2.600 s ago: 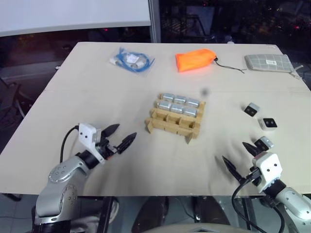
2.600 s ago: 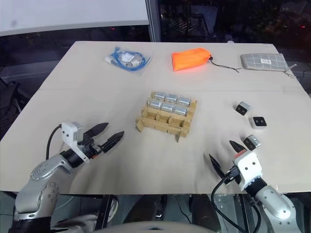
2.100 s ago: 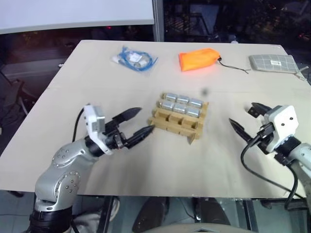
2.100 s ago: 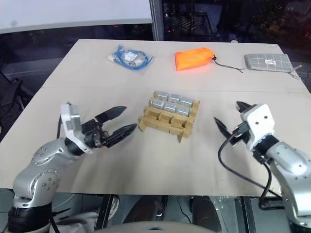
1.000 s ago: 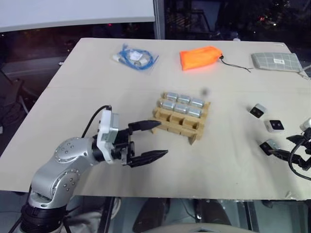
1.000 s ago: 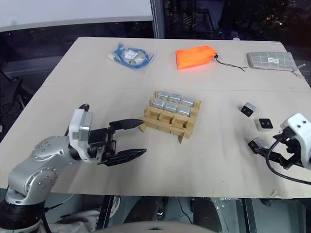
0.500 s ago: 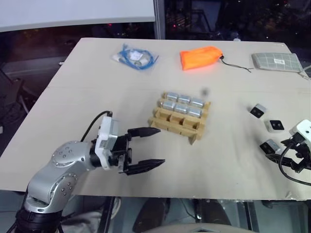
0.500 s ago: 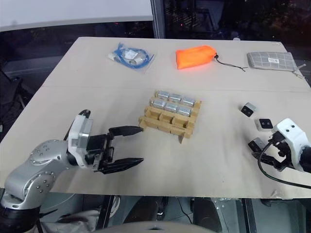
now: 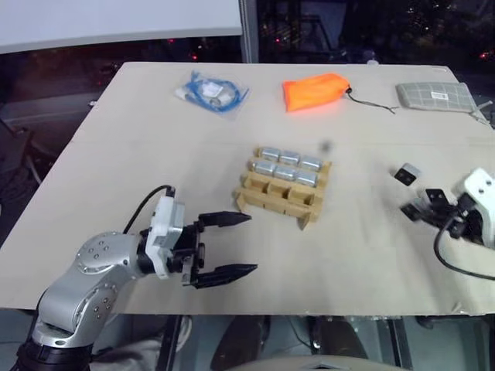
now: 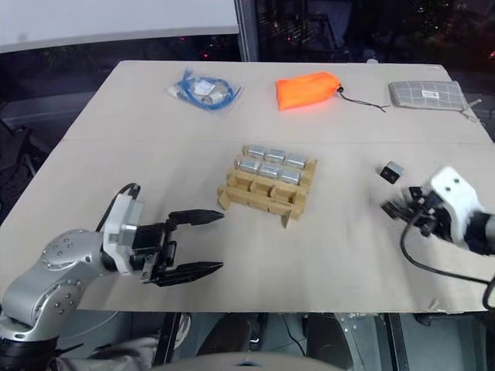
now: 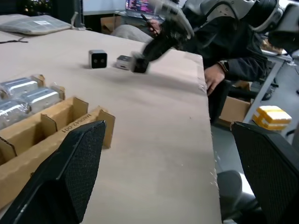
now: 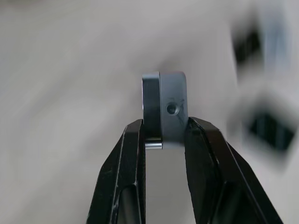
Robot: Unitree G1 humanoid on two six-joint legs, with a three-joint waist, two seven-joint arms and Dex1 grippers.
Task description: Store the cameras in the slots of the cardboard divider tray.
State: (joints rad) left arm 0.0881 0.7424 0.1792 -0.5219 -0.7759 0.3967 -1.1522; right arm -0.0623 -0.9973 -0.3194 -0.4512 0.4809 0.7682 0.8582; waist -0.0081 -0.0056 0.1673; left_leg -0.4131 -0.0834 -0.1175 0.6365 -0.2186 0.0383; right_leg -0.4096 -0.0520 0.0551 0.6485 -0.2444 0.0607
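camera point(image 12: 164, 108) | pinched between right gripper point(image 12: 164, 140) jaws | above table point(image 9: 139, 154)

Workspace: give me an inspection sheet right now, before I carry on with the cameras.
Surface: pale table, seam running across it.
Job's things: cardboard tray at centre, six cameras in its two far rows, near row empty; one camera gripped; loose camera on the table at the right; a second one lies beside it.
Clutter: bag of blue cable, orange pouch, grey gridded pouch along the far edge.
Grippers: left gripper open, holding nothing, near the tray; right gripper shut on the camera.
Cables: black lead looping from the right wrist.
Surroundings: a person's hand beyond the table edge; dark room.
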